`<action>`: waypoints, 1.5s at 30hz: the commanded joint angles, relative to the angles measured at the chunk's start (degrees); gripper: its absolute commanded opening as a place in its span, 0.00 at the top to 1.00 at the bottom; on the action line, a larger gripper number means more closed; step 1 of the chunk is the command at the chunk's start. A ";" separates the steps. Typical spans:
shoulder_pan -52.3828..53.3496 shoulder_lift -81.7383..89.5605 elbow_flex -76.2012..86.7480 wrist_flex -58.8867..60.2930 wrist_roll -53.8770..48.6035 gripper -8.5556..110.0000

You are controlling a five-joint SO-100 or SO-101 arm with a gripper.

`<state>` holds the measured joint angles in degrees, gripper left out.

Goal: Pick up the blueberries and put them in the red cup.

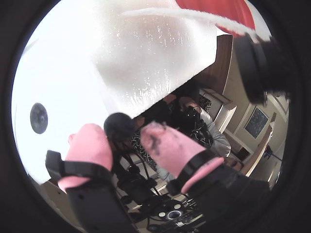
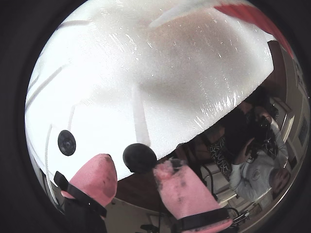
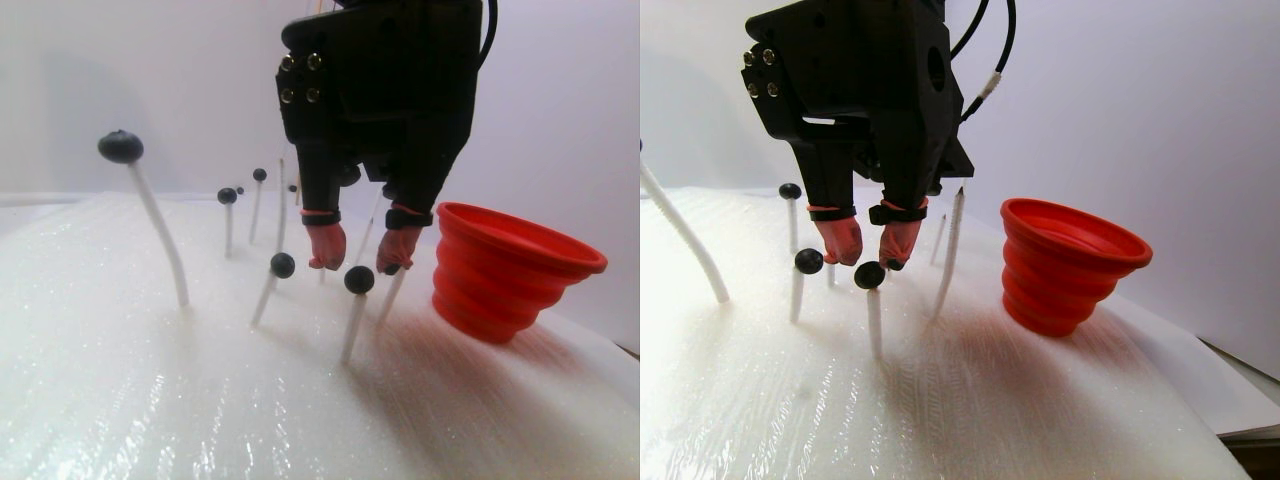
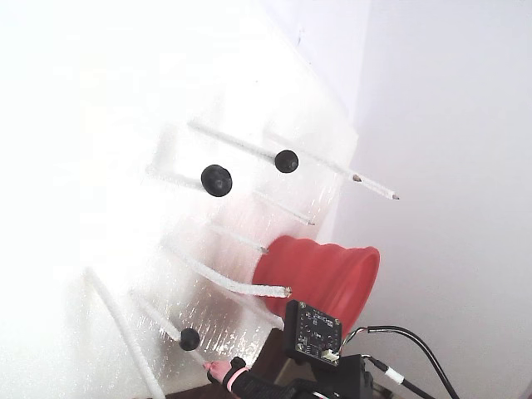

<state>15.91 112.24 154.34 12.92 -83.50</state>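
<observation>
Pink-tipped hand [image 1: 130,138] stands narrowly parted around a blueberry [image 1: 119,125]; contact unclear, red cup [image 1: 221,10] cropped.

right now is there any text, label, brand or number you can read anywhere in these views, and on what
None can be read.
The small circuit board by the red cup carries markings too small to read in the fixed view.
The gripper, the cup and the blueberries show no print.
</observation>
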 commanded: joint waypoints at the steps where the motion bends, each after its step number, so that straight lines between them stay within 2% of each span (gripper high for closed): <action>1: 1.23 -0.62 -1.76 -1.85 -0.53 0.80; 45: 2.46 -4.83 2.20 -8.96 -3.60 0.82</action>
<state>15.91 106.35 156.01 4.48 -86.40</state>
